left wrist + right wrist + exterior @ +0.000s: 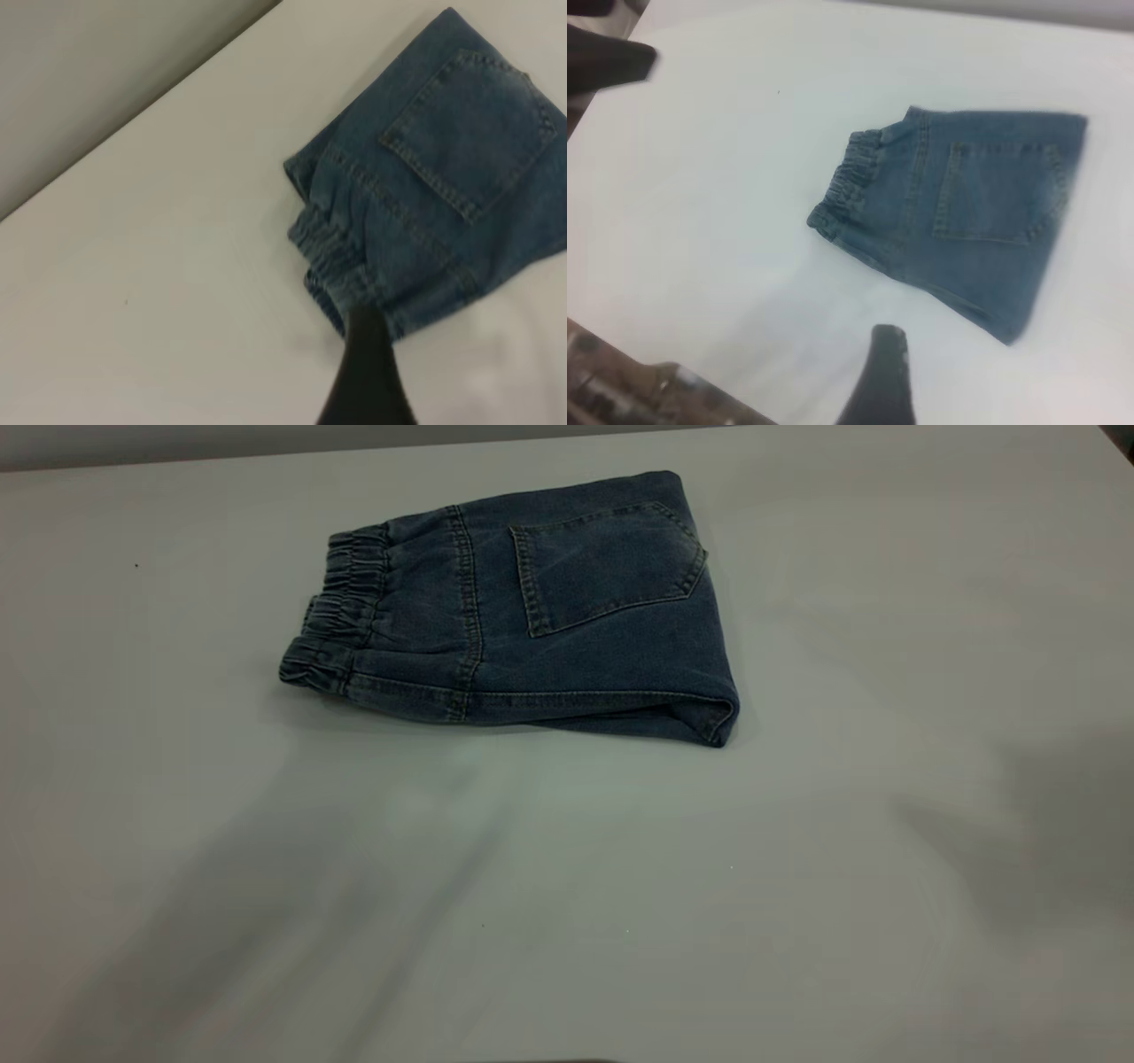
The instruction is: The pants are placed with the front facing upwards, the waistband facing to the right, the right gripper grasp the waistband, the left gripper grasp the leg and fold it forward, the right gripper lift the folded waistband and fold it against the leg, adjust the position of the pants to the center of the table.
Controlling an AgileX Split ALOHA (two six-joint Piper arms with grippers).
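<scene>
The pants [532, 620] lie folded into a compact blue denim packet on the table [567, 886], toward its far middle. The back pocket [607, 567] faces up and the gathered waistband [341, 615] forms the packet's left end. No gripper shows in the exterior view. In the left wrist view the left gripper [430, 359] hovers well above the waistband [332, 252], showing one black finger [368, 372] and holding nothing. In the right wrist view the right gripper [966, 359] is well clear of the pants [974, 208], with one finger [881, 376] visible over bare table.
A grey wall runs behind the table's far edge [177, 456]. A dark blurred shape [607, 57] sits at the corner of the right wrist view, beyond the table's end. Soft shadows fall across the near tabletop [354, 886].
</scene>
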